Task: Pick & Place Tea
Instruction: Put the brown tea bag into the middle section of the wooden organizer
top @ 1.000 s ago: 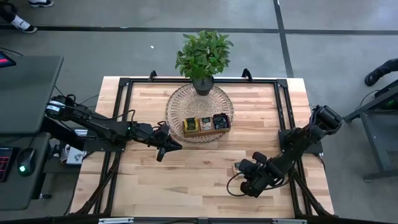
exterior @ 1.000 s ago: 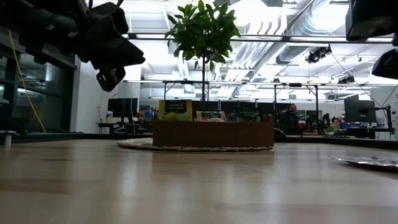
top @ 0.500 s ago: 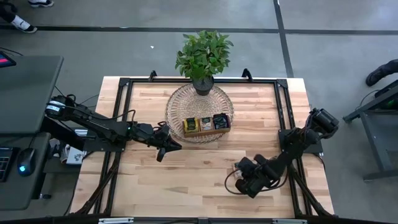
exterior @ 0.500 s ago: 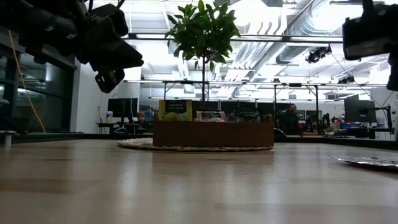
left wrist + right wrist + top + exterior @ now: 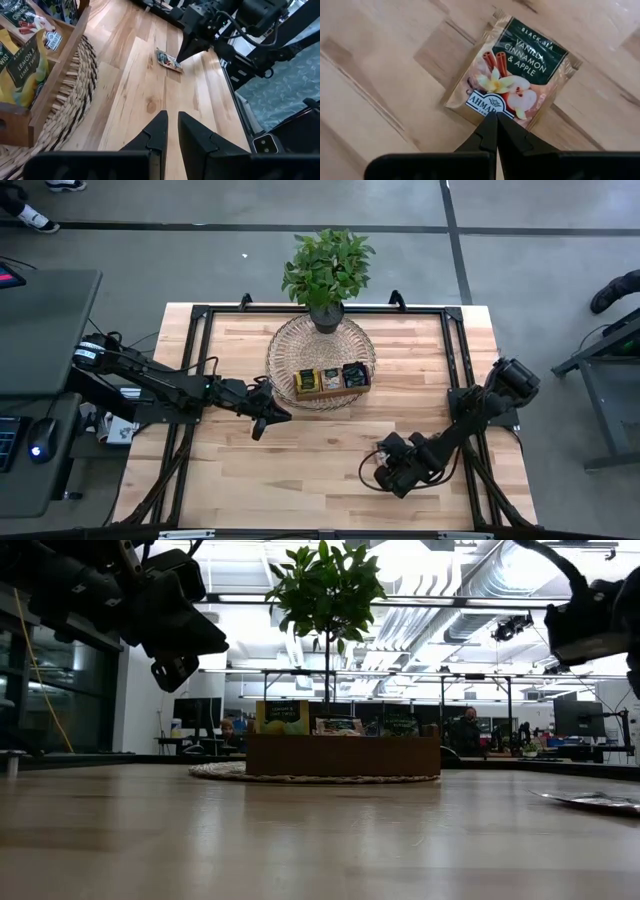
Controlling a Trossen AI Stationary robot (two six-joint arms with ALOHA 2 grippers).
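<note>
One tea sachet (image 5: 512, 75), dark green and gold with a printed label, lies flat on the wooden table (image 5: 300, 470); it also shows in the left wrist view (image 5: 167, 60) and the high view (image 5: 381, 447). My right gripper (image 5: 496, 118) is shut and points down at the sachet's edge. More tea sachets (image 5: 22, 65) stand upright in the wooden tray (image 5: 332, 379). My left gripper (image 5: 172, 119) hovers left of the tray, above the table, with only a narrow gap between its fingers and nothing in it. My right gripper's shut fingertips (image 5: 490, 125) stand over one edge of the sachet (image 5: 485, 107), coming from above and pointing steeply down. Whether they touch it, I cannot tell. The sachet lies flat on the table.
The tray rests on a round wicker mat (image 5: 290, 340) at the table's far middle, and a potted plant (image 5: 327, 270) stands at the mat's far edge. Black frame rails (image 5: 455, 350) run along the table's sides. Bare wood lies between the two grippers.
My right gripper has come down toward the sachet and rolled about its own axis, staying shut. The sachet has not moved.
</note>
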